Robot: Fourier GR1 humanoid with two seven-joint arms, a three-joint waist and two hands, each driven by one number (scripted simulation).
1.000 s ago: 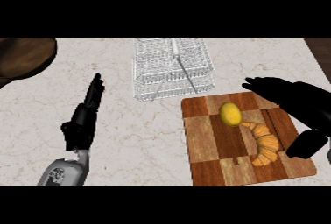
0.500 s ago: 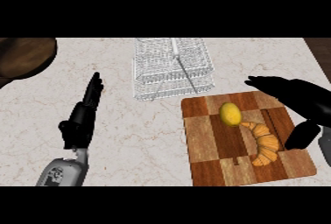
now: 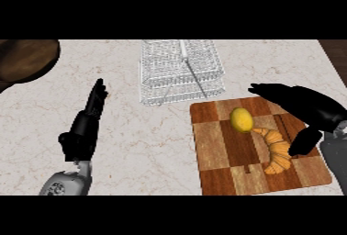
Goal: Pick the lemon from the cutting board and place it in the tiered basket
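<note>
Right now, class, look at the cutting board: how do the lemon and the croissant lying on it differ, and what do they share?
The lemon is a smooth yellow oval; the croissant is a ridged, golden-brown curve. The lemon is the smaller and more compact; the croissant is longer. The lemon lies nearer the wire basket, the croissant nearer the board's lower right. Both rest on the wooden cutting board, touching or nearly so, and neither is held.

no readable text, labels, numbers or signs anywhere

My left hand (image 3: 85,126) is resting open, fingers straight, pointing away from me. My right hand (image 3: 305,110) is hovering open, thumb hanging down.
</note>
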